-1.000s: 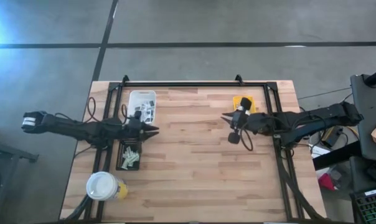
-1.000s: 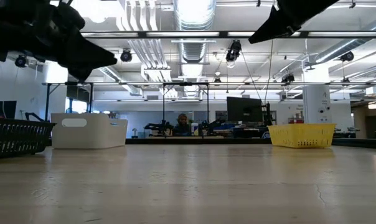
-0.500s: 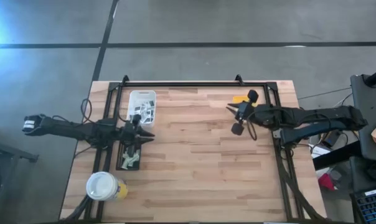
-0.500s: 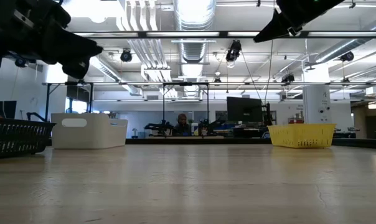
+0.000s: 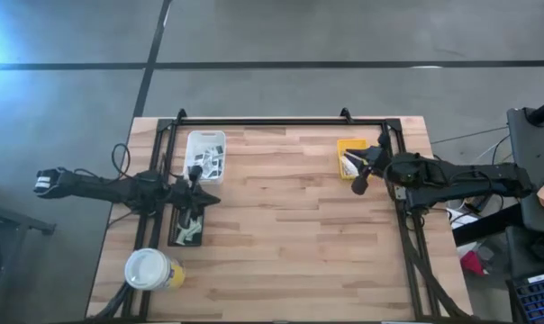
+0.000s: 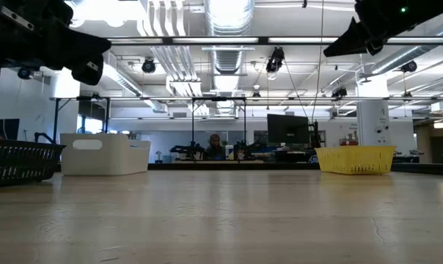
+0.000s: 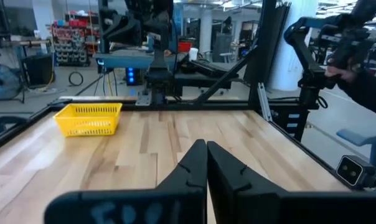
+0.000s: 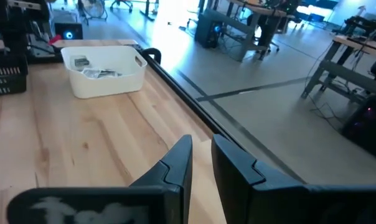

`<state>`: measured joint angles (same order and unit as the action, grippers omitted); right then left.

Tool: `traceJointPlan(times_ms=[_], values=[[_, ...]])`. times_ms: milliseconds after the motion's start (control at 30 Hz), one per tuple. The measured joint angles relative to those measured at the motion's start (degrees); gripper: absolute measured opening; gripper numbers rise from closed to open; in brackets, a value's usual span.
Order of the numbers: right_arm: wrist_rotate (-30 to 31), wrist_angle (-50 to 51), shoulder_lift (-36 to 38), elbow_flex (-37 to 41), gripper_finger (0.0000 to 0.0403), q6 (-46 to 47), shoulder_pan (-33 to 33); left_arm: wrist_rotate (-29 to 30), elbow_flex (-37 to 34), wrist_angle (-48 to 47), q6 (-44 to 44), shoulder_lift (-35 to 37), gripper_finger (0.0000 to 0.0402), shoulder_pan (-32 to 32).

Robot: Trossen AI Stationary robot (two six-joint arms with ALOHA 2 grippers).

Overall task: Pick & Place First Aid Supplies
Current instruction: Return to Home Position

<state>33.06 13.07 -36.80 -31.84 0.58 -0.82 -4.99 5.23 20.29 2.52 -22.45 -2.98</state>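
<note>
The first aid supplies (image 5: 207, 162) lie in the white bin (image 5: 205, 137) near the table's (image 5: 281, 243) far edge on the left side, with more packets (image 5: 190, 228) in the black tray (image 5: 174, 236) nearer the front. The left gripper (image 5: 216, 200) hangs between bin and tray, fingers pressed together on nothing. The right gripper (image 5: 355, 171) hovers at the yellow tray (image 5: 344, 145), fingers narrowly parted, holding nothing

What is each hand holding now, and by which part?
Nothing is held. The left hand is shut with nothing between its fingers. The right hand has its fingers slightly apart, and only the table shows between them.
</note>
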Motion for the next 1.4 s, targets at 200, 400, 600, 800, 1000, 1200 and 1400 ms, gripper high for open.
traceJointPlan(times_ms=[200,400,600,800,1000,1200,1400], values=[[0.05,-0.28,6.04,3.87,0.0057,0.54,0.01,0.0,-2.05,0.72,-1.02,4.14,0.0003,0.0],[0.08,-3.58,10.94,7.2,0.0057,0.45,0.02,0.0,-4.33,0.68,-1.0,8.51,0.0002,0.0],[0.09,-4.9,14.62,9.3,0.0057,-0.53,0.04,-0.07,-4.72,-2.33,-2.07,11.45,0.0001,0.0],[0.07,-5.1,18.83,12.86,0.0056,1.31,0.04,-0.07,-4.74,-2.14,-2.7,12.96,0.0001,0.0],[0.07,-5.06,24.11,18.49,0.0057,5.15,0.04,-0.07,-4.76,-2.52,-3.77,13.68,0.0002,0.0],[0.09,-5.05,30.78,22.57,0.0057,5.49,0.04,-0.07,-4.78,-2.86,-5.31,15.45,0.0002,0.0],[0.12,-4.92,36.83,24.38,0.0057,5.0,0.03,-0.06,-4.81,-4.21,-6.21,18.61,0.0001,0.0]])
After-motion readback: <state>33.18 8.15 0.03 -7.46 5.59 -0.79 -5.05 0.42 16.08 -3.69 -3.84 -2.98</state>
